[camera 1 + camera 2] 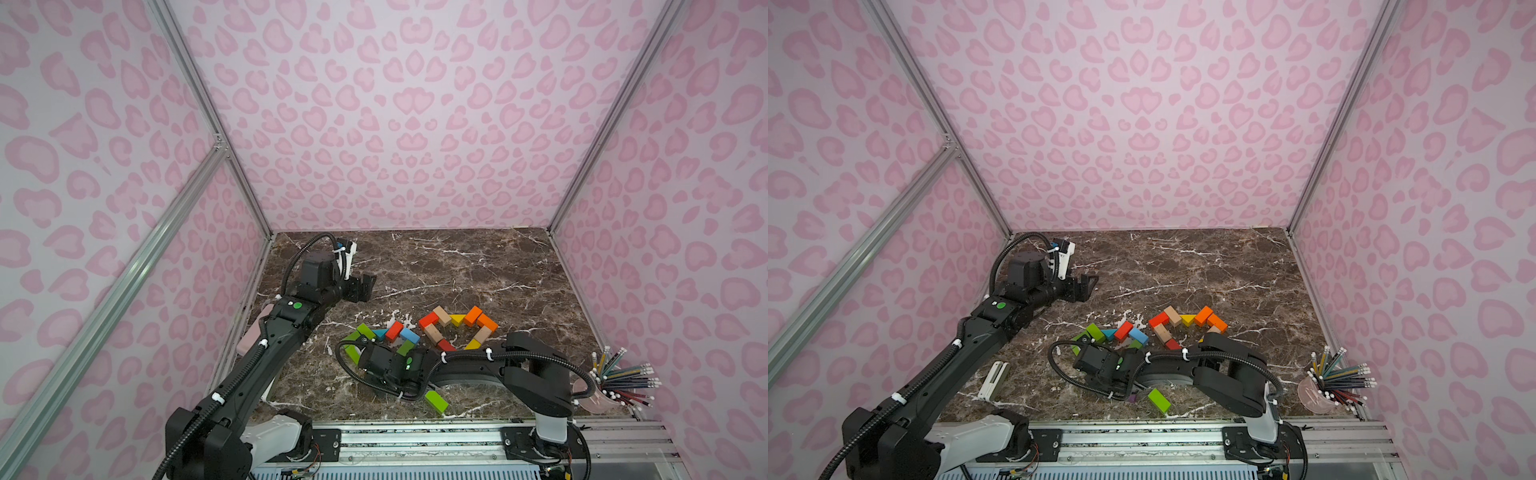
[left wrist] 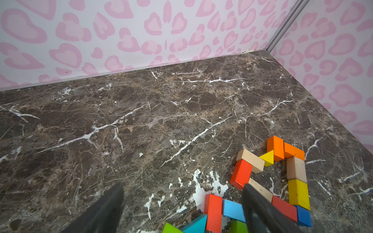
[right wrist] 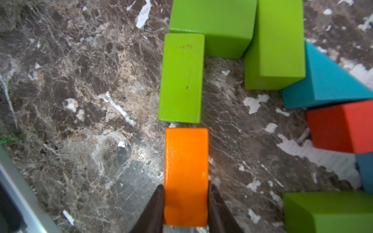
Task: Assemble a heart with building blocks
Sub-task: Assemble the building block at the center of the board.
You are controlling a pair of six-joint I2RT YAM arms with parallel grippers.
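In both top views the painted wooden building blocks (image 1: 457,328) form an angular ring on the veined brown marble table (image 1: 478,266), with a green, blue and red cluster at its 9 o'clock and the left tool (image 1: 365,286) at 10 o'clock. The left wrist view shows that tool's dark fingers spread wide. In the right wrist view the right tool (image 3: 185,187) pinches a smooth orange brick (image 3: 185,157), with a green brick (image 3: 181,78) at its 12 o'clock, narrowly apart.

Block ring (image 1: 441,316) right of block cluster (image 1: 394,330); pencil cup (image 1: 588,399) far right.
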